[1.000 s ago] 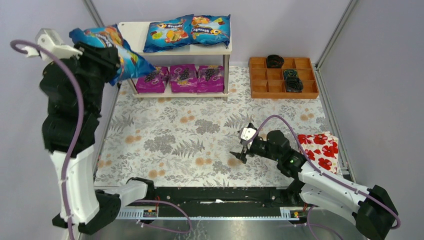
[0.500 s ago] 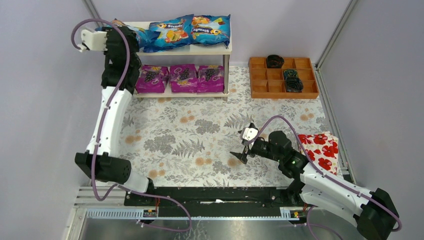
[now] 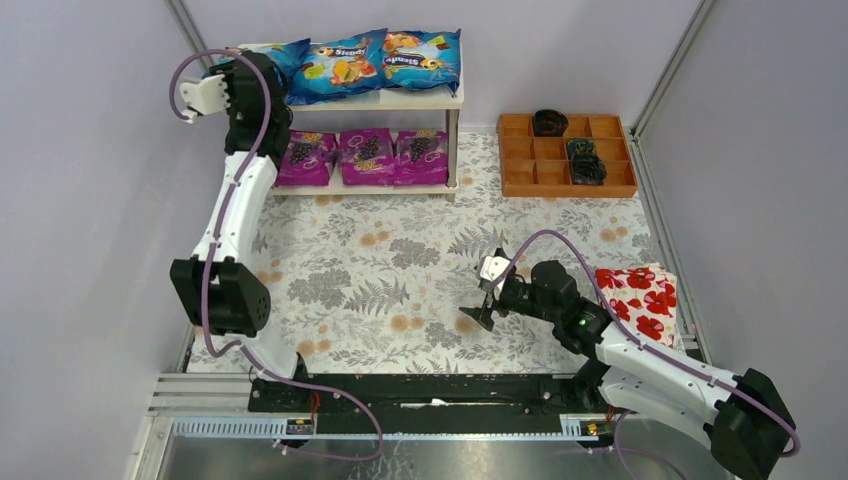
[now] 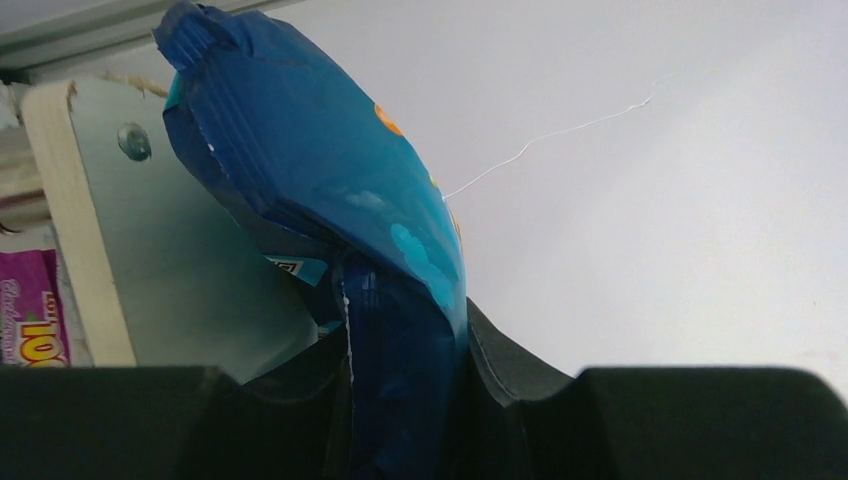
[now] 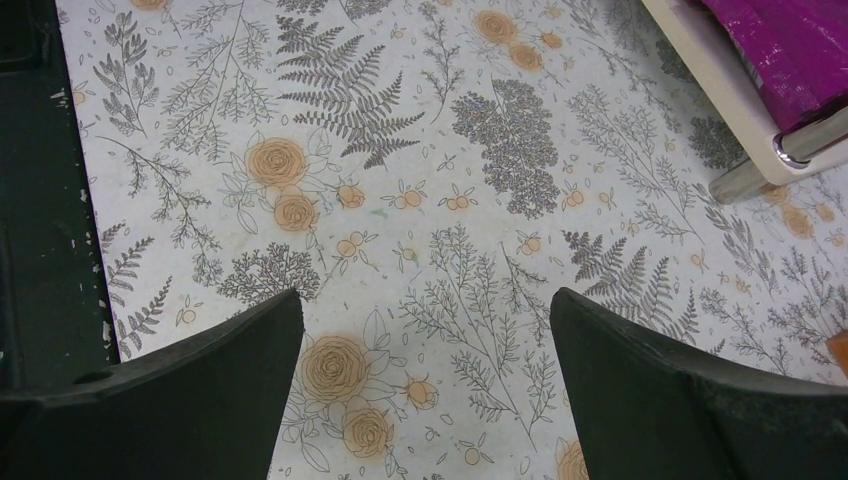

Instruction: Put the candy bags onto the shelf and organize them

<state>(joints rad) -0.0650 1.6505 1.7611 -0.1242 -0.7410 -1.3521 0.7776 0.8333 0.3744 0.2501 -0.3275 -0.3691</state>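
As your left gripper pinched a blue candy bag, that bag sat at the top-left end of the shelf. Your right gripper hung wide open, empty, over the floral mat.

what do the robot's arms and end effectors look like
The left arm and right arm match: white shells, black joints, a looping purple cable each. The left end effector and right end effector have black wedge-shaped fingers. A green light shows on the right arm.

"Stendy" on blue bag, "LO" on purple bag
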